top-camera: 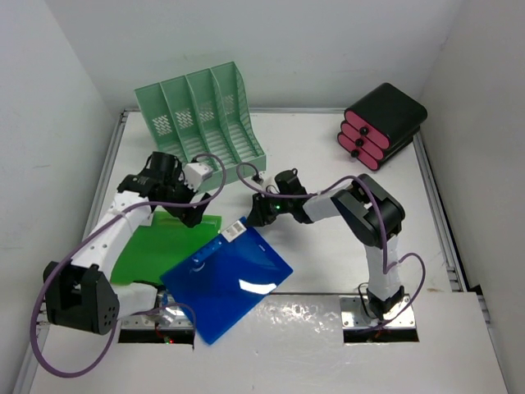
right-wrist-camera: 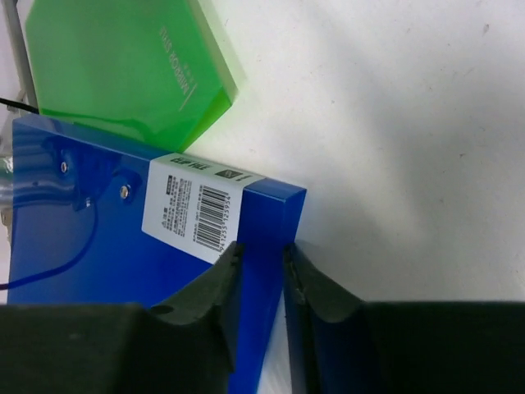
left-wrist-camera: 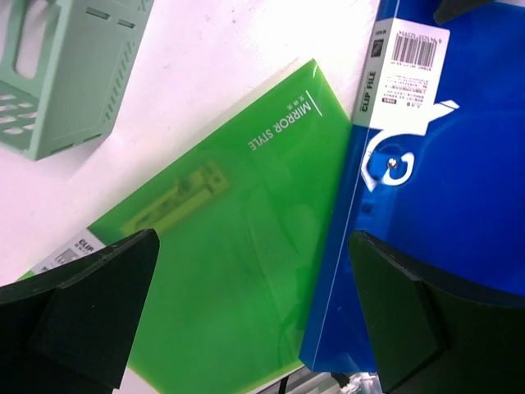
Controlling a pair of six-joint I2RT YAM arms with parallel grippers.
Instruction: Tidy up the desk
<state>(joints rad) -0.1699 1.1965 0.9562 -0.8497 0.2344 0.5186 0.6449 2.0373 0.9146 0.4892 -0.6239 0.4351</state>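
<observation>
A blue clip file (top-camera: pixel 227 279) lies tilted over the near part of the white desk (top-camera: pixel 328 254), its far corner lifted. My right gripper (top-camera: pixel 259 215) is shut on its spine near the barcode label; in the right wrist view the fingers (right-wrist-camera: pixel 215 283) pinch the blue spine (right-wrist-camera: pixel 267 246). A green clip file (top-camera: pixel 156 246) lies flat on the desk, partly under the blue one. My left gripper (top-camera: pixel 187 215) hovers open above the green file (left-wrist-camera: pixel 238 246), its fingers (left-wrist-camera: pixel 90 295) spread wide and empty.
A mint-green slotted file rack (top-camera: pixel 201 119) stands at the back left. A black-and-pink drawer box (top-camera: pixel 381 127) sits at the back right. Metal rails (top-camera: pixel 439 213) edge the desk. Purple cables loop beside both arms.
</observation>
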